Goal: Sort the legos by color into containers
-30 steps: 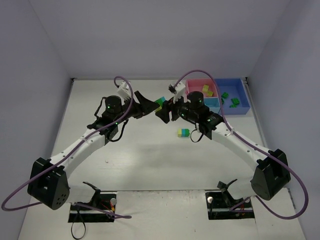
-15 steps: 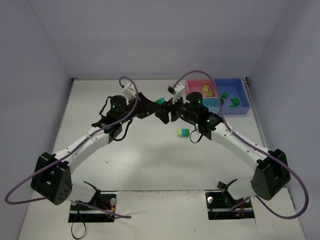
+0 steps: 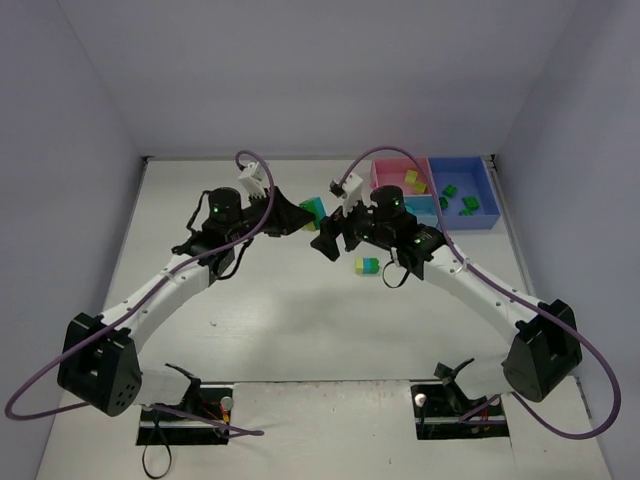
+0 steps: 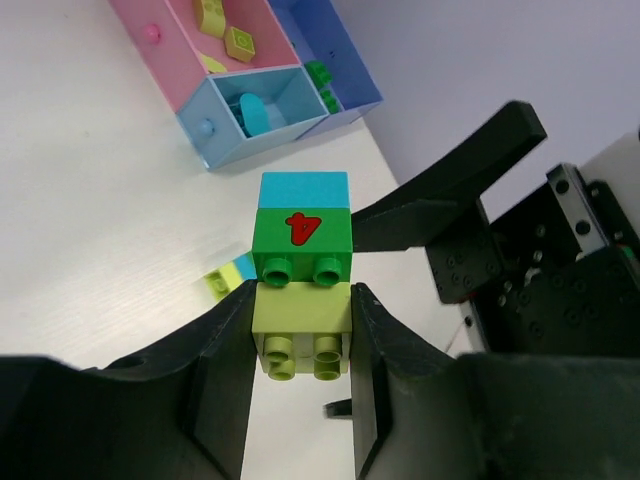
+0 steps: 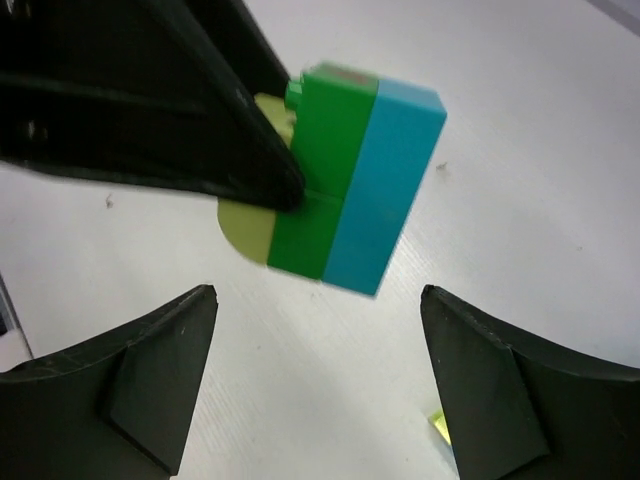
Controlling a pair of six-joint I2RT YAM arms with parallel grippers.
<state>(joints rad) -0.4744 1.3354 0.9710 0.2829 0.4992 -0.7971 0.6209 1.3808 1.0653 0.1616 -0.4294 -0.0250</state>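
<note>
Here, the scene in order:
Worktop: the worktop (image 3: 300,320) is white and matte, with a few small dark specks. At 6 o'clock, by the arm bases, two dark openings show wiring.
Room: pale grey-lilac walls (image 3: 300,80) close the worktop at 9, 12 and 3 o'clock. The light is even.
Cables: a purple cable (image 3: 255,165) loops over each arm.
Left gripper: the left gripper (image 4: 300,310) is closed on the three-brick stack (image 4: 302,240). Its two fingers (image 4: 225,360) press the sides of the lowest brick.
Stack: yellow-green brick (image 4: 300,345) nearest the wrist, then a green brick (image 4: 325,225) with a red mark, then a cyan brick (image 4: 303,190) at the far end. The stack is off the worktop, a little toward 12 o'clock from its centre.
Right gripper: the right gripper (image 5: 315,300) stands wide apart and holds nothing. The stack is just ahead of it and touches neither finger.
Loose piece: a yellow-green and cyan piece (image 3: 367,266) lies on the worktop at 4 o'clock from the stack, near it.
Containers: three joined trays sit at 1 o'clock, well apart from the stack.
Pink tray: the pink tray (image 3: 388,178) holds yellow-green bricks (image 3: 412,180).
Light blue tray: the light blue tray (image 4: 228,140) holds a cyan piece (image 4: 250,110).
Darker blue tray: the darker blue tray (image 3: 470,175) holds green bricks (image 3: 465,203).
</note>
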